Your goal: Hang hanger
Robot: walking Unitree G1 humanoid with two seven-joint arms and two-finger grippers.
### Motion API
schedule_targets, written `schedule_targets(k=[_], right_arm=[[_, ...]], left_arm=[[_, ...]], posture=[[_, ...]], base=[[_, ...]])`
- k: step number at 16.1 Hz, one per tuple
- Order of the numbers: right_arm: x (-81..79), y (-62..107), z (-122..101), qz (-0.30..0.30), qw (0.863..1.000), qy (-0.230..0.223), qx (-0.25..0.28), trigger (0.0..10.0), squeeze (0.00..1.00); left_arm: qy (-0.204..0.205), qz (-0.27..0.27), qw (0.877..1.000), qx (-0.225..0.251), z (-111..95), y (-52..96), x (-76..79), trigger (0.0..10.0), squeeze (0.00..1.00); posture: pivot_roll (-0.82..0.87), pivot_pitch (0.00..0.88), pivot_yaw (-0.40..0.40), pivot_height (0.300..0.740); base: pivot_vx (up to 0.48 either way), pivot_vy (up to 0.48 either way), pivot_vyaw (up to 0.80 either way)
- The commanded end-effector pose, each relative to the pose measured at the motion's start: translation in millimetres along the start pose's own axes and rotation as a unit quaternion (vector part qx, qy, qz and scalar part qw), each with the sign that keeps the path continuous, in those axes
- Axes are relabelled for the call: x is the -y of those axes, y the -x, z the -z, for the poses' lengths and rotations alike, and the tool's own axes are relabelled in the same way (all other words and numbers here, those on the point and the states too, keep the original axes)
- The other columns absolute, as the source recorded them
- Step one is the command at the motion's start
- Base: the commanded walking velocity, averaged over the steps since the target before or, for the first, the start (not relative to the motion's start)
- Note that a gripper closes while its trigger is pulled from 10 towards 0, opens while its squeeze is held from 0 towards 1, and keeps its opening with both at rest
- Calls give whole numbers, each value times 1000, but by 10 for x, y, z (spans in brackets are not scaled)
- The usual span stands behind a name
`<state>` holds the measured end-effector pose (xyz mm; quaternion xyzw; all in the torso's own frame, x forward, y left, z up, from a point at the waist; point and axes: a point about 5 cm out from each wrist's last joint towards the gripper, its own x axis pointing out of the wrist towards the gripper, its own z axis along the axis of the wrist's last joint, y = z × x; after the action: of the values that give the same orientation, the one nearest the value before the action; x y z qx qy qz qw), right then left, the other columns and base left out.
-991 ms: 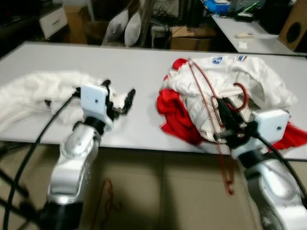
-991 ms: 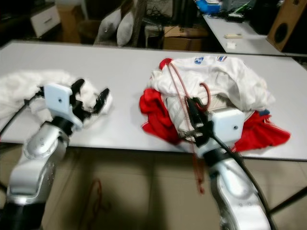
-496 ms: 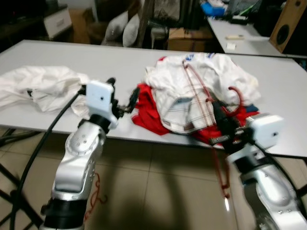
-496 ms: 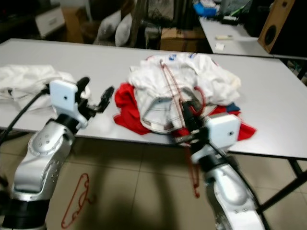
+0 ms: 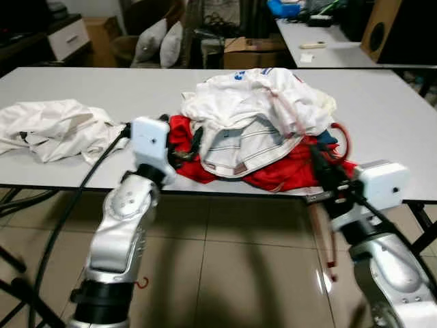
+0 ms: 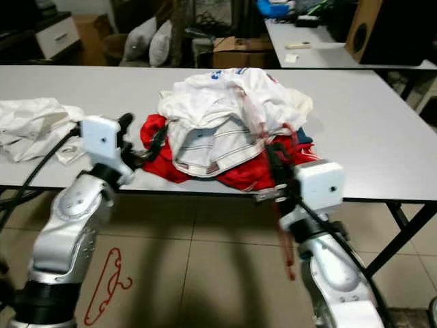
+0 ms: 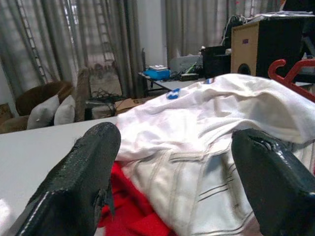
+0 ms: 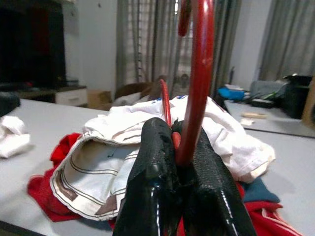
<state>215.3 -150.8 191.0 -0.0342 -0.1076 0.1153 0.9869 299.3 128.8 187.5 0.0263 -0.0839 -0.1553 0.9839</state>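
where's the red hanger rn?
Red hanger is clamped in the right gripper, at the table's near edge beside the clothes pile.

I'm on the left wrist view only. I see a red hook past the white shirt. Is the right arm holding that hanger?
Observer: Yes. The right gripper has its jaws shut on the red plastic hanger, at the front edge of the white table.
Operator: Any other hanger nearby?
Observer: A second red hanger lies on the tiled floor, on the robot's left side.
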Motion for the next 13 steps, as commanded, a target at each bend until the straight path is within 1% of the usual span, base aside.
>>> schedule_targets(k=[1,2,3,6,7,9,11,13], right_arm=[[-39,-43,-10,-6,1000,14,-7,10000,0],[-45,-70,-2,-8,999,38,-16,10000,0],[-59,-80,-22,-15,999,51,-8,10000,0],[-52,-85,-49,-15,999,38,5,10000,0],[-53,-84,-45,-18,1000,20,5,10000,0],[-47,-82,-37,-13,1000,19,-2,10000,0],[-44,-73,-24,-9,1000,16,-5,10000,0],[-50,-75,-31,-9,1000,16,-1,10000,0]], left_arm=[[-7,-26,999,-18,50,9,-116,10000,0],[-13,-34,999,-16,47,8,-128,10000,0],[-14,-36,999,-19,56,4,-139,10000,0],[-22,-35,999,-13,38,-13,-153,10000,0],[-17,-29,999,-10,25,-19,-147,10000,0],[-10,-28,999,-12,23,-25,-144,10000,0],[-9,-30,999,-14,35,-35,-149,10000,0],[-10,-27,999,-13,28,-39,-148,10000,0]], posture=[[-107,0,37,740],[-108,0,38,740],[-108,0,37,740],[-106,0,34,740],[-106,0,34,740],[-107,0,36,740],[-109,0,41,740],[-109,0,45,740]], base=[[0,0,0],[0,0,0],[0,0,0],[0,0,0],[0,0,0],[0,0,-788],[345,0,-800],[375,0,0]])
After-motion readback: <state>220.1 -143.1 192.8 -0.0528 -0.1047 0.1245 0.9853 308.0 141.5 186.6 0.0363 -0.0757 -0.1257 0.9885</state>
